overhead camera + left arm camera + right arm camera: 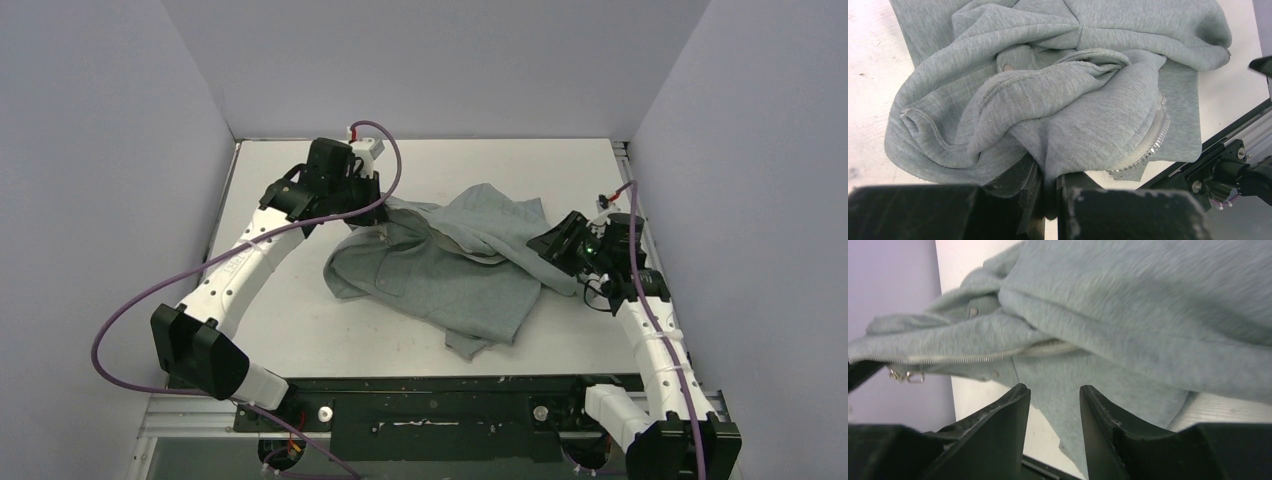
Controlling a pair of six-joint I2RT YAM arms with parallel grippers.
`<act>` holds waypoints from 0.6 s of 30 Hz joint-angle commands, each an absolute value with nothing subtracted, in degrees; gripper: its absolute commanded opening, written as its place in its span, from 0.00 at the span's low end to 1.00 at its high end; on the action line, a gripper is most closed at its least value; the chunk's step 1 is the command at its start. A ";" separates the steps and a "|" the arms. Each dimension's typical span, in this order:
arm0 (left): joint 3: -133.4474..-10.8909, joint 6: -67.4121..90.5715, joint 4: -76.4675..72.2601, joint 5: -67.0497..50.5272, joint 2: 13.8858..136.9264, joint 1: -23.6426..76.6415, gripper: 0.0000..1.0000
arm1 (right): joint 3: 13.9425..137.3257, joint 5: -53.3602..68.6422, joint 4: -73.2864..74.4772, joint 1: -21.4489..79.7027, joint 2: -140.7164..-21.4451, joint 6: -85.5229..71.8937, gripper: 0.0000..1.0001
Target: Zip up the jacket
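Pinching: left gripper (1049, 187), jaws closed on a fold of the jacket (450, 275).
Right gripper (1054, 407): jaws apart, nothing between them.
Jacket: crumpled mid-surface (350, 340), between the arms.
Handling: likely light, limp, bunches easily; take hold beside the zipper (963, 359) teeth.

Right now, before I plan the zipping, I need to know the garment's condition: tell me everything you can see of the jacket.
The jacket is light heather-grey sweatshirt fabric, crumpled and folded over itself on the white table, not spread flat. Its pale zipper looks unjoined, one toothed edge curling free, a metal pull dangling. The left gripper pinches a fold at its far-left part; the right gripper sits open at its right edge, gripping nothing.
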State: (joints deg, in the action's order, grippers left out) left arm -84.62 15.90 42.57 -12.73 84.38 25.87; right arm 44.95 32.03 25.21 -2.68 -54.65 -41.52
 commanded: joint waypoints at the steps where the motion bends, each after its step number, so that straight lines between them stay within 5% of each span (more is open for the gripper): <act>1: -88.70 16.42 37.24 -14.60 84.48 24.53 0.00 | 43.16 31.10 24.12 5.41 -53.88 -42.05 0.39; 11: -87.73 17.27 36.86 -15.88 84.20 22.34 0.00 | 34.57 15.80 17.02 15.04 -58.25 -47.49 0.36; 18: -86.13 16.70 37.24 -15.81 82.62 20.92 0.00 | 33.87 -9.20 16.62 15.83 -64.77 -46.68 0.39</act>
